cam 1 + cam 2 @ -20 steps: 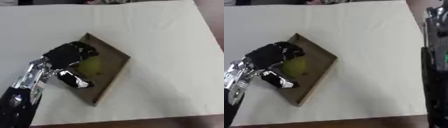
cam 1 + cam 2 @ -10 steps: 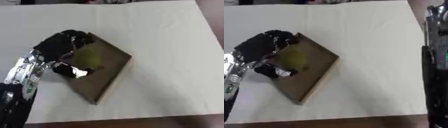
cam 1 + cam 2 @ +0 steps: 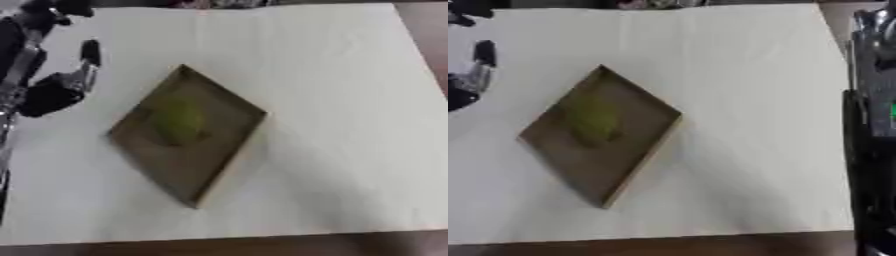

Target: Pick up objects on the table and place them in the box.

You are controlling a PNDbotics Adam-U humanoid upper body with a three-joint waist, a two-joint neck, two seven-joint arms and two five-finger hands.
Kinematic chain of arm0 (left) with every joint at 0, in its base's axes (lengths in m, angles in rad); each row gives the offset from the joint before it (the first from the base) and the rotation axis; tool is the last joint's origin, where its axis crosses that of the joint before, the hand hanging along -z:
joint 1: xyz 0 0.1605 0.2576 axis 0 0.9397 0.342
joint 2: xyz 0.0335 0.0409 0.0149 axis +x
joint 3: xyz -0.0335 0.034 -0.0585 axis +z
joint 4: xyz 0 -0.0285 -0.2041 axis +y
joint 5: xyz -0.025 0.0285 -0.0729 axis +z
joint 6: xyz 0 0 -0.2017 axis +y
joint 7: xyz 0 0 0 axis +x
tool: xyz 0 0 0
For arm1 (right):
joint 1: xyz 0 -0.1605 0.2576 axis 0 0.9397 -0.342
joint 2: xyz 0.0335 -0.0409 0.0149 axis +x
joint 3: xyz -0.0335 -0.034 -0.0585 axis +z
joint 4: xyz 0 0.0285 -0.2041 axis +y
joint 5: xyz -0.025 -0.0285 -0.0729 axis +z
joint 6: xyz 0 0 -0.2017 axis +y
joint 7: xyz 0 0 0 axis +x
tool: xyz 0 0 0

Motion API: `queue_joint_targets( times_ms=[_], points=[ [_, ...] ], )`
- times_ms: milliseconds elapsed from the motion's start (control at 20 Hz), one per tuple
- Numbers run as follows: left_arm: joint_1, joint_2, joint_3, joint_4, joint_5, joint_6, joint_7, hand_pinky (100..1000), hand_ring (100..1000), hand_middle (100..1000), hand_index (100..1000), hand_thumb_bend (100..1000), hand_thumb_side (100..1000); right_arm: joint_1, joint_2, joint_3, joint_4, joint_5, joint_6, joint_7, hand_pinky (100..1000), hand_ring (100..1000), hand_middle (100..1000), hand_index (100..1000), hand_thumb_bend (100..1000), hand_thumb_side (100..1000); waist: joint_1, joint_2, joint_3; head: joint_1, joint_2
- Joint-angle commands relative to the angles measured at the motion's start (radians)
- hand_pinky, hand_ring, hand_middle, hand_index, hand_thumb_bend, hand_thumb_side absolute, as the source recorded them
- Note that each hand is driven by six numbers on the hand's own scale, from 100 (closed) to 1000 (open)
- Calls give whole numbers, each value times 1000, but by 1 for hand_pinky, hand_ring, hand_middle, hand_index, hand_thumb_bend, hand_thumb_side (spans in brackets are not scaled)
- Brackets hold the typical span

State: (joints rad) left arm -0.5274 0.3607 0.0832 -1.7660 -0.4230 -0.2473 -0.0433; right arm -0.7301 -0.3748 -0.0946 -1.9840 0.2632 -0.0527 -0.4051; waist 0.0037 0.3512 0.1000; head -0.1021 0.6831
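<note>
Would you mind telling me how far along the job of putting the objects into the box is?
Done: a yellow-green object lies inside the brown box. In hand: nothing; the left hand is beside the box at the left edge, apart from it. Left: no other loose objects show on the table, so it looks close to finished.

Blurred green object (image 3: 179,120), perhaps fruit

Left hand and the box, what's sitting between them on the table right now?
Nothing. In the left eye view only bare white table lies between the left hand and the box, which holds a green fruit.
</note>
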Motion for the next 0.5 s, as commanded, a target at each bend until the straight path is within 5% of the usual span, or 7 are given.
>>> queue_joint_targets(
  times_ms=[50, 500],
  points=[
    [50, 64, 107, -73, 193, 41, 78, 665, 736, 629, 840, 100, 642, -15, -29, -14, -16, 8, -5, -6, 797, 674, 544, 805, 100, 591, -1, -18, 6, -9, -16],
    [224, 153, 308, -204, 435, -48, 379, 706, 746, 645, 836, 100, 631, -28, -42, -17, -16, 17, -16, -14, 794, 674, 546, 804, 100, 589, -10, 0, 11, -8, -43]
  ],
)
